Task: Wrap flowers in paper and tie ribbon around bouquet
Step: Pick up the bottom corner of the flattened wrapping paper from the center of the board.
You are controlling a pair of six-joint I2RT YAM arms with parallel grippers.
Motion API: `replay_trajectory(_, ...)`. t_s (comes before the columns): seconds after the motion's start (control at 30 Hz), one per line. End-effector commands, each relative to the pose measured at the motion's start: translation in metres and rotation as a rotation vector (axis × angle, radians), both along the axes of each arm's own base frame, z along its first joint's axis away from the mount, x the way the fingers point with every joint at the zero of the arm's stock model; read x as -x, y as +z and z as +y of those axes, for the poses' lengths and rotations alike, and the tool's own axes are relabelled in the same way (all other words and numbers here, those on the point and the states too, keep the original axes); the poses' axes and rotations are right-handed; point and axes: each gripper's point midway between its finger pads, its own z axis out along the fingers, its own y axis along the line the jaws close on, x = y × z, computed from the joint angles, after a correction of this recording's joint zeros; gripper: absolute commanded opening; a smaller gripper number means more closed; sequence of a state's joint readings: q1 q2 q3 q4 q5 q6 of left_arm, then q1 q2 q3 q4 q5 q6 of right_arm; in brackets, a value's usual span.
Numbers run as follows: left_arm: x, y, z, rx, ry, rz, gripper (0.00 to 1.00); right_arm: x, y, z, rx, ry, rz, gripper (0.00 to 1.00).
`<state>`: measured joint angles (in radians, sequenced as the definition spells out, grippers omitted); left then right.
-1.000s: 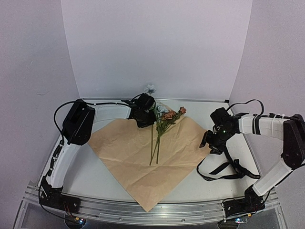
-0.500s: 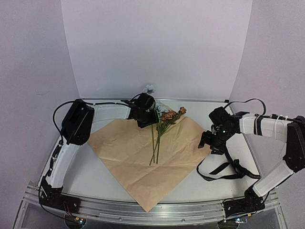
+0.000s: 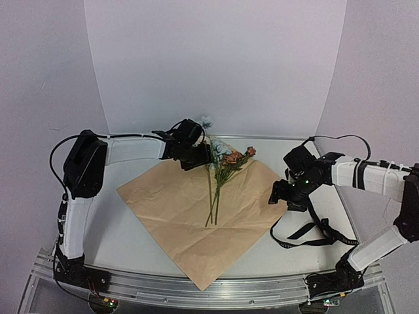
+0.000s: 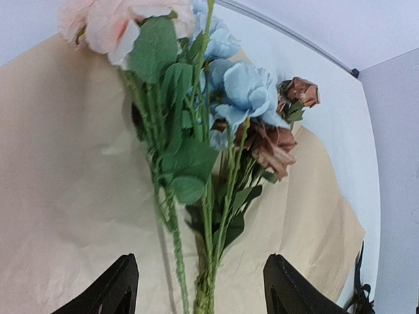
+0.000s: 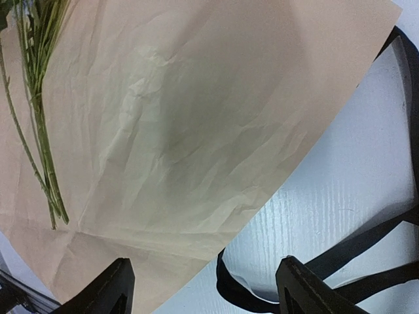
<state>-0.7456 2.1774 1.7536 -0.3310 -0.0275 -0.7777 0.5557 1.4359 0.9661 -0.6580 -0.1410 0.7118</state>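
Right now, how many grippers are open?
2. Left gripper, over the flowers at the paper's far corner; right gripper, over the paper's right corner. Neither holds anything.

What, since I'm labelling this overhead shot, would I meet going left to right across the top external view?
In order: left hand → flowers → right hand. The paper and the ribbon overlap these, so I leave them out.
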Motion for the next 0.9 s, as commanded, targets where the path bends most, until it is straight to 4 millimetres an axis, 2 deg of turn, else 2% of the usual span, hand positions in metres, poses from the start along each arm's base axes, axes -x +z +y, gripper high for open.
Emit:
replay_trajectory(0.0, 0.02, 0.054, 0.026, 0.033, 0.022, -0.079, 0.69, 0.011, 0.015, 0.009, 0.002, 0.021, -0.047, 0.77)
replay_trajectory(0.17, 0.052, 0.049, 0.062, 0.015, 0.045, -0.042, 0.7, 0.037, 0.01, 0.032, -0.068, 0.013, -0.085, 0.77)
replay_trajectory(0.27, 0.073, 0.035, 0.081, 0.001, 0.044, -0.012, 0.69, 0.058, 0.003, 0.046, -0.069, 0.032, -0.109, 0.78)
replay_trajectory(0.4, 0.1, 0.028, 0.099, 0.006, 0.026, 0.007, 0.69, 0.075, -0.006, 0.057, -0.07, 0.007, -0.159, 0.78)
replay_trajectory(0.6, 0.137, 0.027, 0.114, 0.047, -0.037, 0.011, 0.68, 0.101, -0.019, 0.076, -0.094, 0.01, -0.267, 0.78)
replay_trajectory(0.87, 0.187, 0.012, 0.128, 0.057, -0.074, 0.033, 0.67, 0.115, -0.041, 0.127, -0.277, -0.025, -0.313, 0.78)
